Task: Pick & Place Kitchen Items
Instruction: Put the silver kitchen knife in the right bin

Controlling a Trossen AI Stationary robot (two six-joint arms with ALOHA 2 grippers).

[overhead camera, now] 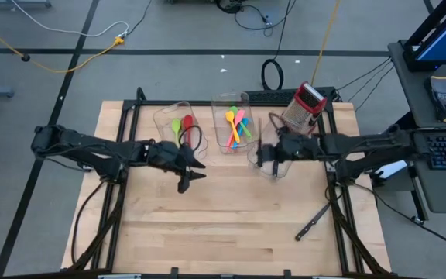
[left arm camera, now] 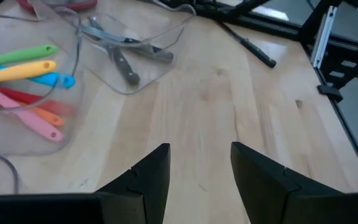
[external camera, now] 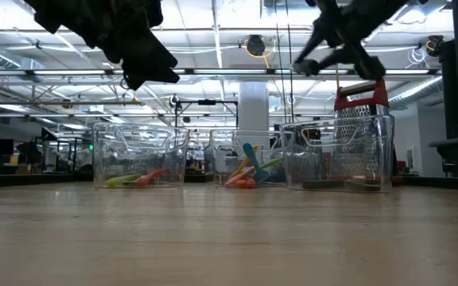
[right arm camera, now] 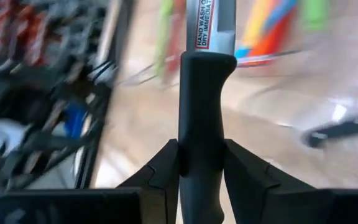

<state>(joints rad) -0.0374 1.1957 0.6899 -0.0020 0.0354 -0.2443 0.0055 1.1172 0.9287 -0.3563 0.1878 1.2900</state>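
Three clear bins stand in a row at the far side of the table. The left bin (overhead camera: 178, 124) holds green and red utensils, the middle bin (overhead camera: 235, 125) several coloured spoons (left arm camera: 23, 65), and the right bin (overhead camera: 276, 159) steel knives (left arm camera: 120, 53). My right gripper (overhead camera: 263, 157) hovers over the right bin, shut on a black-handled knife (right arm camera: 199, 93). My left gripper (overhead camera: 194, 172) hangs open in front of the left bin, and nothing shows between its fingers (left arm camera: 148, 177). In the low view both grippers are well above the bins. My right gripper pinches the knife's black handle (right arm camera: 199, 134) between its two fingers, one on each side. The handle runs back between the fingers. The blade (right arm camera: 210, 25), with its printed label, sticks out past the fingertips. The knife is lifted clear of the table.
A red-topped metal box grater (overhead camera: 304, 105) stands behind the right bin. A loose black-handled knife (overhead camera: 316, 221) lies on the bare wood near the table's front right. Dark frame rails (overhead camera: 339, 194) run along the left and right sides. The near half of the tabletop (overhead camera: 223, 225) is bare wood.
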